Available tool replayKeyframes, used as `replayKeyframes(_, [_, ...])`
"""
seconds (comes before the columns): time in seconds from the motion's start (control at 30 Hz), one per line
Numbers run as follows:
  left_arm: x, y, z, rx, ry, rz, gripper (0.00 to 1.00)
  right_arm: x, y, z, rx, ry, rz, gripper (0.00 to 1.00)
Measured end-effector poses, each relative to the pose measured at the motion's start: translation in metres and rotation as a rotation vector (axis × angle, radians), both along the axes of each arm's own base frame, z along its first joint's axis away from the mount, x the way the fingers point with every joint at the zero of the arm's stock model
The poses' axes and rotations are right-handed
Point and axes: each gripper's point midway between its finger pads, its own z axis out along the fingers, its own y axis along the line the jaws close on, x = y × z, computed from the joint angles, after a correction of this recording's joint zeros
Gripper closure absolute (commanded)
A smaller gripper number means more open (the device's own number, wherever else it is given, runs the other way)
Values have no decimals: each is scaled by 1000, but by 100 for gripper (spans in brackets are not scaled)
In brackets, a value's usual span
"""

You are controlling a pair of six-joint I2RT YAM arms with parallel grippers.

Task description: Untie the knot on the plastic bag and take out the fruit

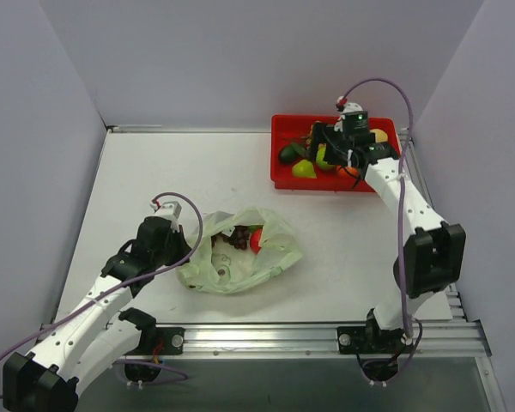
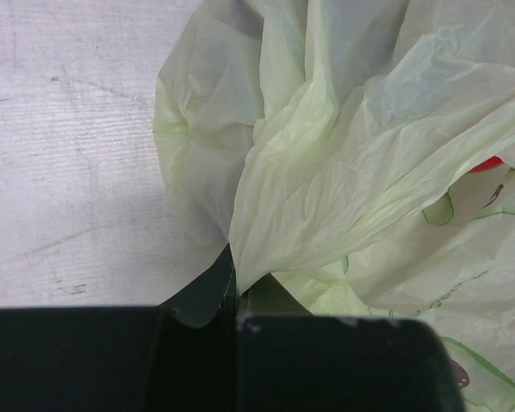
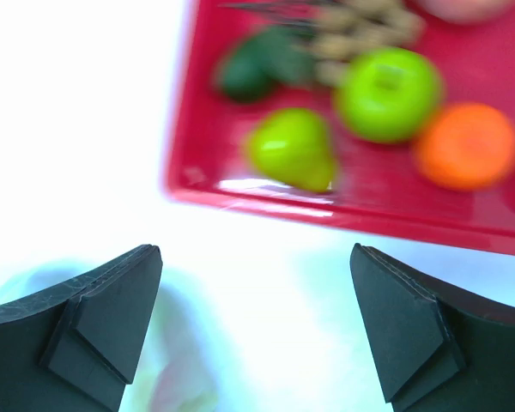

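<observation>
On the white table (image 1: 154,172), overhead view: the plastic bag (image 1: 270,257) lies crumpled near the front edge, left of centre, just beside the left arm. Its mouth gapes upward. Inside I see a dark purple grape bunch (image 1: 239,237) with a red piece (image 1: 256,241) against it. The left gripper (image 1: 189,251) meets the bag's left edge. From this angle I cannot tell how its jaws stand. The red tray (image 1: 279,178) sits at the far right, well apart from the bag. The right gripper (image 1: 319,144) hangs over the tray, above loose fruit in green, dark green and orange.

Left wrist view: the fingers (image 2: 202,300) are pressed together with a fold of pale green film pinched between them, so the left gripper has hold of the bag's wall. The film fans upward and to the right from the pinch. Something red (image 2: 491,163) shows through at the right edge. Faint green print (image 2: 438,210) marks the lower right.

Right wrist view: both fingers (image 3: 112,309) stand wide apart with nothing between them, and I see white surface and part of the blurred bag in the gap. Beyond is the tray's near rim. In the tray lie a green apple (image 3: 388,93), a yellow-green pear-shaped piece (image 3: 293,148), an orange piece (image 3: 468,144) and a dark green piece (image 3: 249,73). A tan cluster (image 3: 360,34) at the top is blurred.
</observation>
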Motion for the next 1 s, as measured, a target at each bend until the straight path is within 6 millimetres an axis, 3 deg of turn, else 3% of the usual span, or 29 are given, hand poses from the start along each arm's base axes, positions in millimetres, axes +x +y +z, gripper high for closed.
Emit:
replayKeyframes(0.1, [0, -1, 1, -7, -5, -4, 100, -45, 70, 49, 0, -110, 209, 7])
replayKeyframes(0.2, [1, -1, 2, -10, -8, -4, 100, -103, 135, 84, 0, -202, 431, 9])
replayKeyframes(0.3, [1, -1, 3, -12, -9, -5, 100, -164, 190, 97, -3, -250, 659, 10])
replayKeyframes(0.4, [1, -1, 3, -13, -11, -5, 100, -205, 221, 86, -13, -231, 816, 10])
replayKeyframes(0.53, [1, -1, 6, -17, -21, -5, 100, -233, 242, 45, -49, -127, 942, 9])
replayKeyframes(0.7, [1, -2, 7, -20, -26, -5, 100, -247, 252, -34, -154, 57, 1025, 9])
replayKeyframes(0.83, [2, -2, 7, -21, -28, -6, 100, -246, 231, -94, -309, 172, 1005, 7])
replayKeyframes(0.9, [2, -2, 8, -23, -30, -6, 100, -240, 219, -111, -380, 191, 979, 6])
replayKeyframes(1.0, [2, -3, 8, -26, -30, -9, 100, -229, 203, -119, -474, 170, 925, 4])
